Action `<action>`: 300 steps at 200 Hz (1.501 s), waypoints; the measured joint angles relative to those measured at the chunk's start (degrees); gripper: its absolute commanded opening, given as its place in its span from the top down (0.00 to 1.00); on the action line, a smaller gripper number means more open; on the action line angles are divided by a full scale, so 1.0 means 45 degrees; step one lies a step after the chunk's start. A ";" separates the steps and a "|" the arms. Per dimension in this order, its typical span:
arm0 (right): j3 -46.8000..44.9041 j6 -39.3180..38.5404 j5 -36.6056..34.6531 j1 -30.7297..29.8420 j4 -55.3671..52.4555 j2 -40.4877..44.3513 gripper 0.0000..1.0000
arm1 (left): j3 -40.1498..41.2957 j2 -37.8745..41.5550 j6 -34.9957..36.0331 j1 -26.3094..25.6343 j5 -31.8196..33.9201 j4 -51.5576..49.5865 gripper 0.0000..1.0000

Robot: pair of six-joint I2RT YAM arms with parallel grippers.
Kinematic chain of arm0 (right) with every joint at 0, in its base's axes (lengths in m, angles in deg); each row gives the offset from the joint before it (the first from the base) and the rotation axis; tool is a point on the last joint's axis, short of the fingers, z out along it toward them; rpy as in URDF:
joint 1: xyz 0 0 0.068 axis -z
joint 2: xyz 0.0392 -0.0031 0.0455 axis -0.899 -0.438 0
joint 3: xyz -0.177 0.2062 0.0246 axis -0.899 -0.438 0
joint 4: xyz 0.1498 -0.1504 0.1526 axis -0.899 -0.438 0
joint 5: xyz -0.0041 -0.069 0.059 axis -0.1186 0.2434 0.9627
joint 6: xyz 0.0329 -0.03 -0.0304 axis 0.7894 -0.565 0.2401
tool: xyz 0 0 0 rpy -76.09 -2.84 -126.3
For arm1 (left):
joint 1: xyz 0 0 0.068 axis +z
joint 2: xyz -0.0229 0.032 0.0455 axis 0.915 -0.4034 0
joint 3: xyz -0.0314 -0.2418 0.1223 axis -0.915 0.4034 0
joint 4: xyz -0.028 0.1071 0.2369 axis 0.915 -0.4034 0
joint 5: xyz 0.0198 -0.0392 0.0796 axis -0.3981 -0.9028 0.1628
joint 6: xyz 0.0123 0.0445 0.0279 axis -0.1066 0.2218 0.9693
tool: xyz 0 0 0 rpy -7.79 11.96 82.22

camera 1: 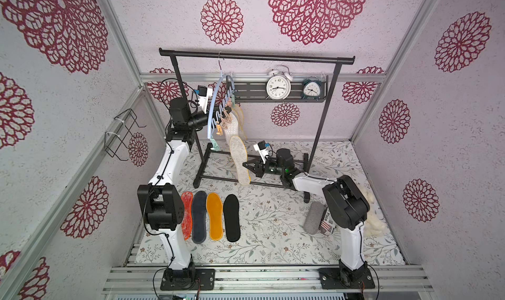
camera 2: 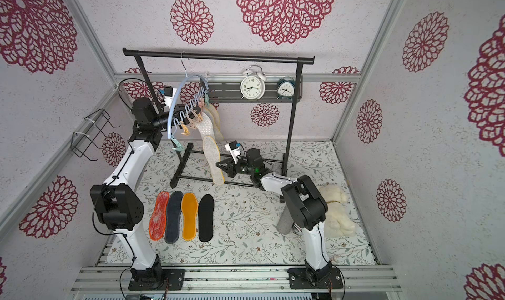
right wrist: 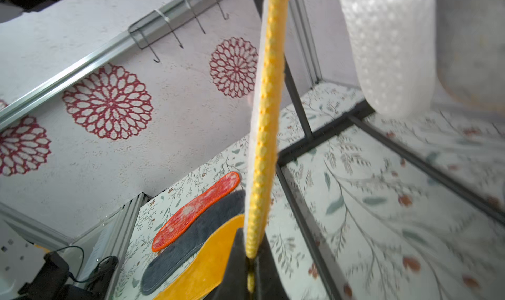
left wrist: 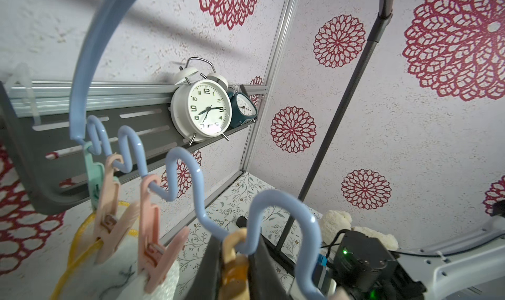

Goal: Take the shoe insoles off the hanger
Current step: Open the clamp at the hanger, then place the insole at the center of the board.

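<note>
- About half done: gel insole [camera 2: 159, 216], fuzzy grey insole [camera 2: 174, 216], yellow insole [camera 2: 189, 216] and black insole [camera 2: 205, 218] lie flat on the tabletop [camera 2: 246, 224].
- At least three hang from the wavy blue hanger [left wrist: 80, 99], among them a bumpy white insole [camera 2: 205, 127].
- Right hand [right wrist: 250, 263] clenches the felt insole's [camera 2: 213, 159] stitched yellow edge; left hand [left wrist: 236, 246] pinches an orange peg [left wrist: 235, 271].

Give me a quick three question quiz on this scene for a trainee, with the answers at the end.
1. True or false: the right tool is shut on the beige felt insole with yellow edging.
2. How many foot-shaped insoles lie flat on the floral tabletop?
3. On the pale blue arched plastic hanger, the left tool pinches: A) an orange plastic clothespin, B) nothing.
Key: 1 true; 2 four; 3 A.
</note>
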 measured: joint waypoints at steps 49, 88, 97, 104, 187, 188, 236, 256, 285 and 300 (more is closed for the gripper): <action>-0.0957 -0.0068 -0.6373 -0.1797 -0.7665 0.4692 1.00 | -0.0160 0.0073 0.0724 0.0044 0.0724 -0.0675 1.00; -0.0860 0.2137 -0.9262 -0.3725 -1.2900 0.5246 1.00 | -0.0175 0.0092 0.0826 0.0053 0.1054 -0.0840 1.00; -0.0690 0.2574 -0.9607 -0.4036 -1.3721 0.4711 1.00 | -0.0175 0.0112 0.0831 0.0053 0.1078 -0.0845 1.00; -0.0520 0.2939 -0.9850 -0.4279 -1.4348 0.4138 1.00 | -0.0175 0.0131 0.0831 0.0053 0.1083 -0.0855 1.00; 0.2618 0.4473 -0.9981 -0.4969 -1.7165 -0.0627 0.98 | 0.0180 0.0500 0.1156 0.0053 0.1292 -0.1141 1.00; 0.2647 0.4473 -0.9962 -0.4974 -1.7170 -0.0636 0.97 | 0.0189 0.0510 0.1161 0.0053 0.1292 -0.1141 1.00; 0.3585 0.4294 -0.8874 -0.5299 -1.6674 -0.1525 0.52 | 0.0364 0.0787 0.1341 0.0102 0.1307 -0.1365 1.00; 0.3599 0.4051 -0.8301 -0.5411 -1.6262 -0.1530 0.49 | 0.0418 0.0787 0.1384 0.0126 0.1263 -0.1375 1.00; 0.3274 0.3487 -0.7791 -0.5411 -1.5028 -0.1268 0.50 | 0.0457 0.0821 0.1443 0.0136 0.1253 -0.1394 1.00; 0.2467 0.3351 -0.7713 -0.5183 -1.4392 -0.0627 0.52 | 0.0481 0.0903 0.1486 0.0136 0.1253 -0.1438 1.00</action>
